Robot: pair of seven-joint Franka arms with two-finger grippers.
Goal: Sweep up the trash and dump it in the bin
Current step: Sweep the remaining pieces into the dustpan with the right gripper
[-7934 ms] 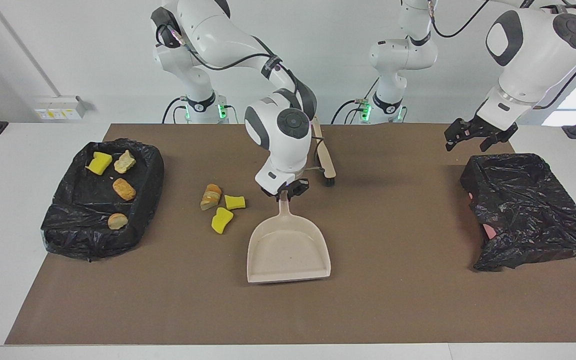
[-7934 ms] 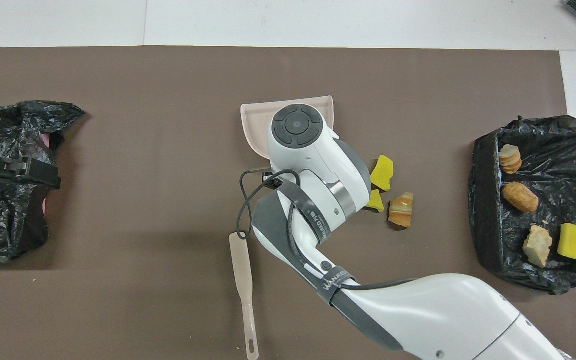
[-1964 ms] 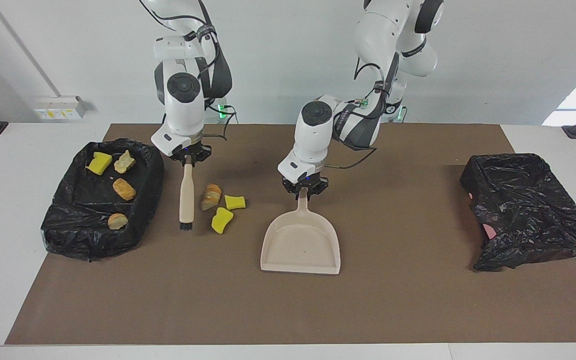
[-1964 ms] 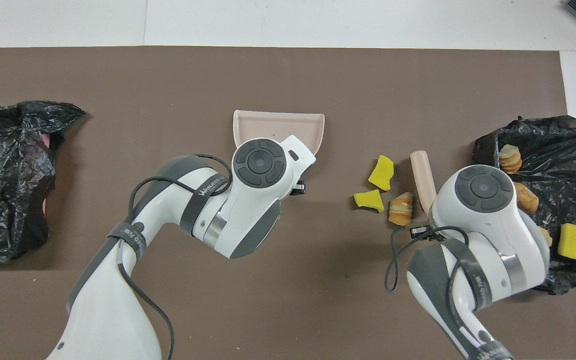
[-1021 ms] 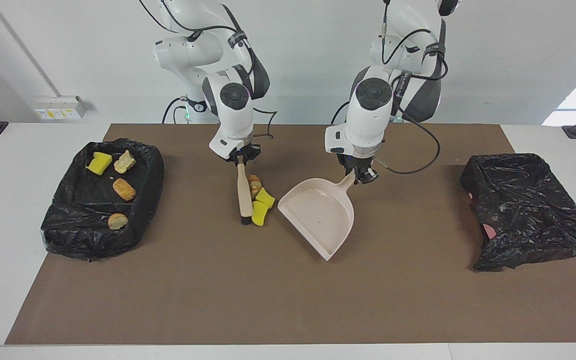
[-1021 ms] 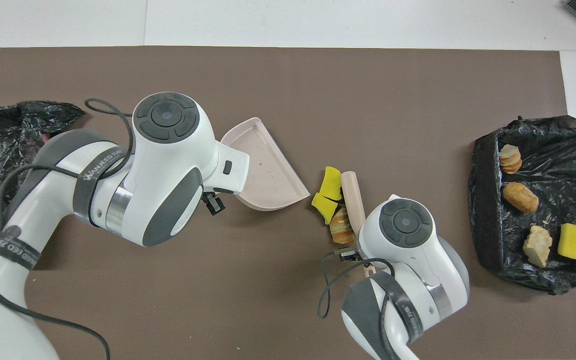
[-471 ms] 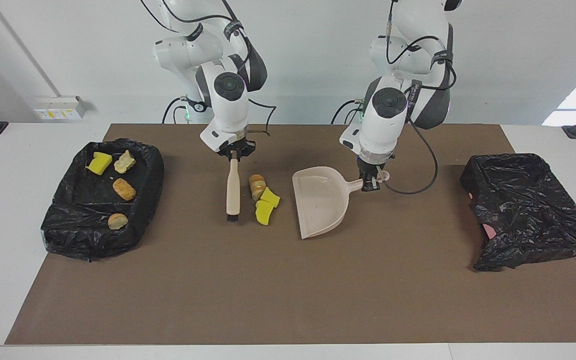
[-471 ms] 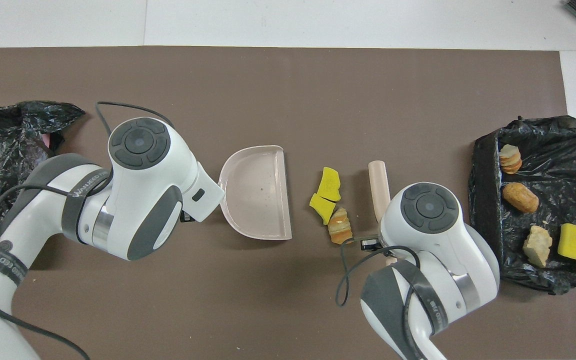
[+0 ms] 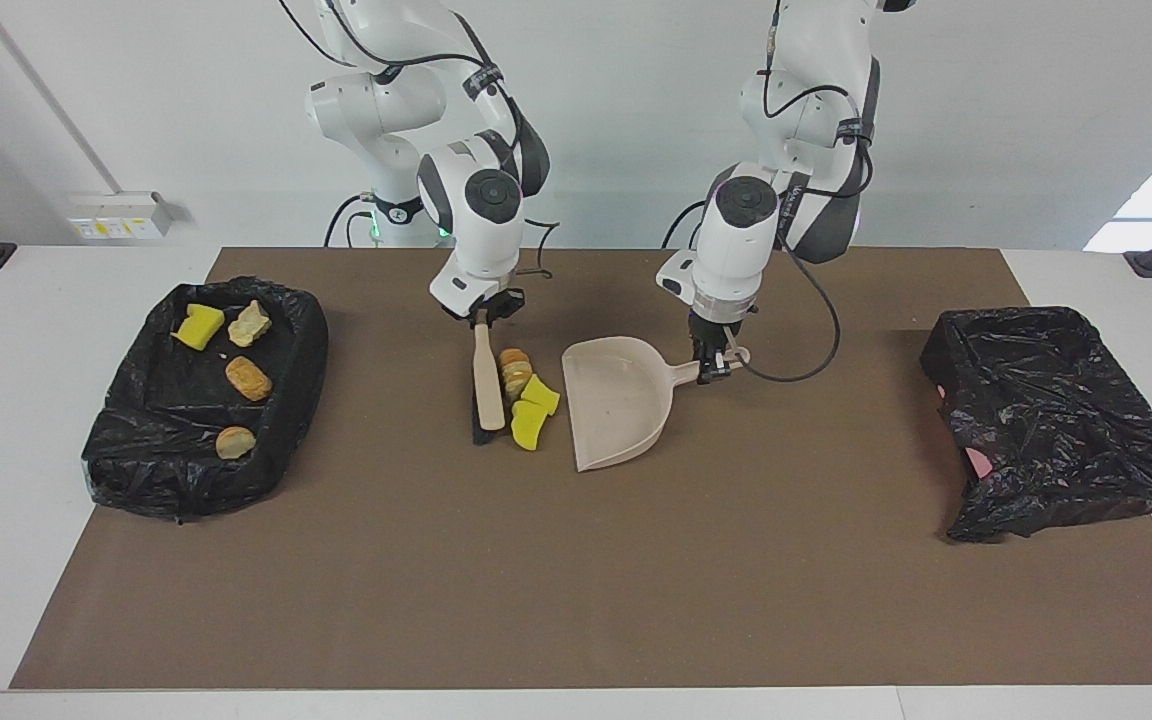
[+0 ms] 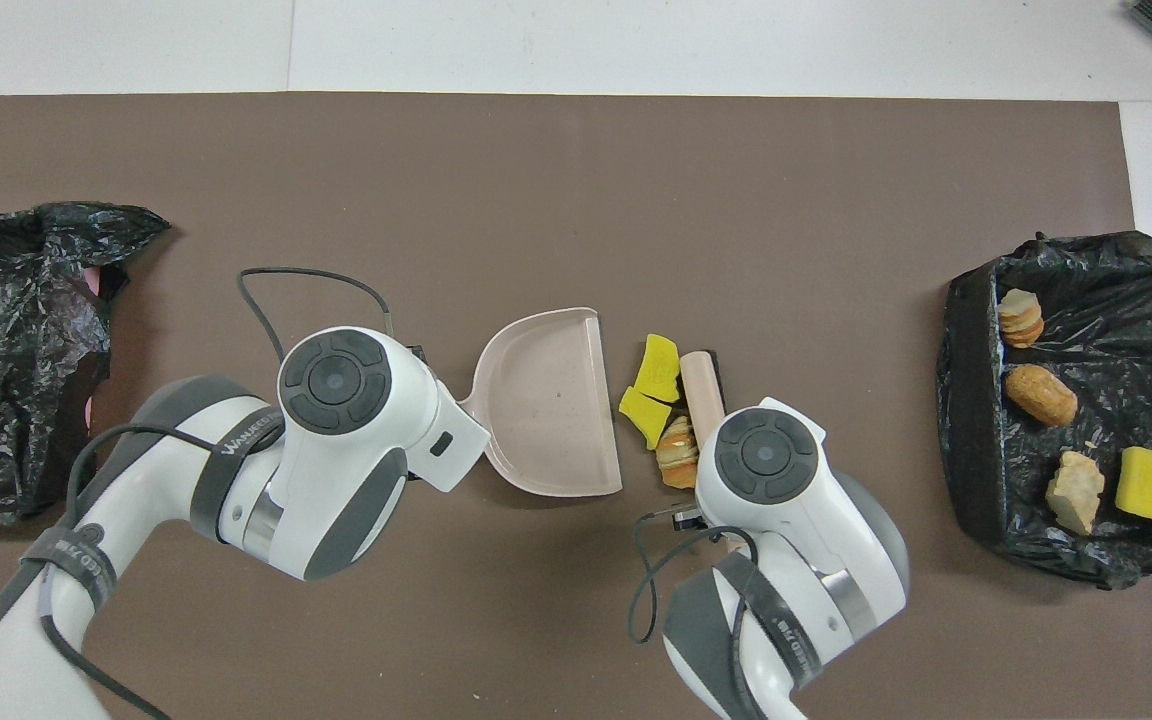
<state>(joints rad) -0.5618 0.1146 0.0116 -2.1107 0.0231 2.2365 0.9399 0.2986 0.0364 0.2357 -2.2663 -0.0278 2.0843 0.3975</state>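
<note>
Three pieces of trash lie together mid-mat: a tan bread lump [image 9: 514, 370] and two yellow sponge pieces [image 9: 540, 394] [image 9: 528, 428], seen from overhead as the bread lump [image 10: 677, 452] and sponge pieces [image 10: 658, 368]. My right gripper [image 9: 481, 320] is shut on the handle of a beige brush [image 9: 485, 385]. The brush lies against the trash on the side toward the right arm's end. My left gripper [image 9: 716, 362] is shut on the handle of the beige dustpan [image 9: 616, 400], whose open mouth faces the trash from the other side, a small gap away. From overhead both wrists hide their fingers.
A bin lined with black plastic [image 9: 306, 340] at the right arm's end holds several scraps. A crumpled black bag [image 9: 1046, 420] over something pink sits at the left arm's end. The brown mat [image 9: 576, 600] covers the table's middle.
The brush has swung back against the trash after drawing away. The dustpan turned its mouth toward the trash and slid closer. The trash has shifted toward the dustpan.
</note>
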